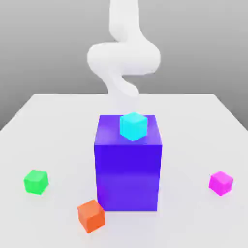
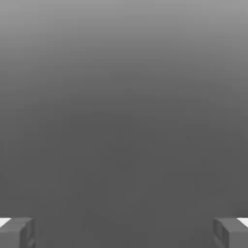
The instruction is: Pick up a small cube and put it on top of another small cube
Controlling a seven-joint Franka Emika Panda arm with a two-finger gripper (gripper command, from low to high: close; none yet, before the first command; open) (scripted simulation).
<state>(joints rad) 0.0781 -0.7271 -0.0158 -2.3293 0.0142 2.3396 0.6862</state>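
The small magenta cube (image 1: 221,182) rests on the white table at the exterior view's right. Over at the exterior view's left, the small green cube (image 1: 36,181) sits at about the same depth. Behind the big blue-violet block rises my white arm (image 1: 123,58), well above the table and far from both cubes. In the hand view my gripper (image 2: 124,232) is open, its two grey fingertips (image 2: 17,232) far apart with nothing between them, facing plain grey background.
A big blue-violet block (image 1: 128,164) stands mid-table between the two small cubes, with a cyan cube (image 1: 133,126) on its top. An orange cube (image 1: 91,215) lies near the block's front corner. The white table (image 1: 58,126) stretches out to both sides.
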